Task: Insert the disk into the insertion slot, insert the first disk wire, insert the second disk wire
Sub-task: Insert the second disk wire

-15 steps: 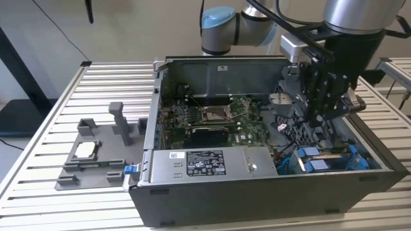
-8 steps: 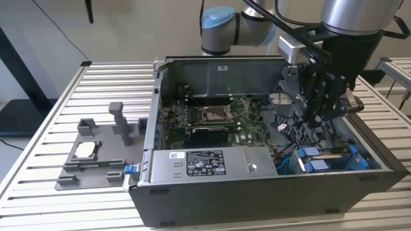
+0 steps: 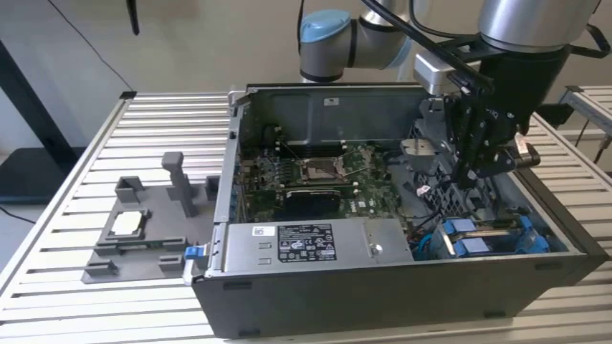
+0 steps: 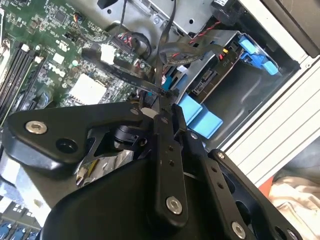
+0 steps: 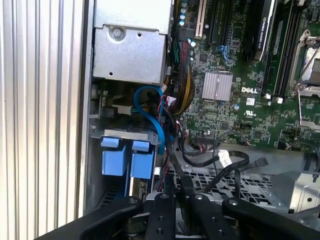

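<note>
Exterior view puts my gripper [image 3: 466, 174] low inside the case [image 3: 383, 301], jaws narrow and pinching a black disk wire [image 5: 184, 184]. The disk [image 3: 489, 231] sits in the insertion slot [image 5: 122, 134]. I worry the loose cables [image 5: 225, 160] may snag the wire and tilt its connector.

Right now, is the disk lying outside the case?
No: the disk, in its blue carrier, sits inside the computer case, beside the power supply.

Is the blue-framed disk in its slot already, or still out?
In. The disk sits inside the grey insertion slot, with its blue carrier tabs showing at the bay's mouth.
</note>
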`<act>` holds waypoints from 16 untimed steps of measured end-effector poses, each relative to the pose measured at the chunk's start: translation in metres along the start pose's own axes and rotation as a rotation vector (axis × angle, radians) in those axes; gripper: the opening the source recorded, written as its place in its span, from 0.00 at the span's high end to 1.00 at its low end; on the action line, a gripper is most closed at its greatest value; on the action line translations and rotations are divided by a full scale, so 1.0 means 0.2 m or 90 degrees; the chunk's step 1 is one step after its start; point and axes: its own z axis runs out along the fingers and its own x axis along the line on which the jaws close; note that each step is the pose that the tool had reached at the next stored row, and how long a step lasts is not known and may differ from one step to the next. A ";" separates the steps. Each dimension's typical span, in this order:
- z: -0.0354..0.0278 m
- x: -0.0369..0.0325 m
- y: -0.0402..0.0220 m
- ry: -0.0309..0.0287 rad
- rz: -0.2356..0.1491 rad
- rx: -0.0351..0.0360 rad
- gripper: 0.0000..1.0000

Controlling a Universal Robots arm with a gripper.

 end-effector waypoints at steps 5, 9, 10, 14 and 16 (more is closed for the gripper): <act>0.000 0.000 0.000 0.0000 0.000 0.0002 0.82; 0.000 0.000 0.000 0.0001 0.000 0.0002 0.85; 0.000 0.000 0.000 0.0001 0.000 0.0002 0.85; 0.000 0.000 0.000 0.0002 0.000 0.0002 0.85; 0.000 0.000 0.000 0.0004 0.000 0.0001 0.85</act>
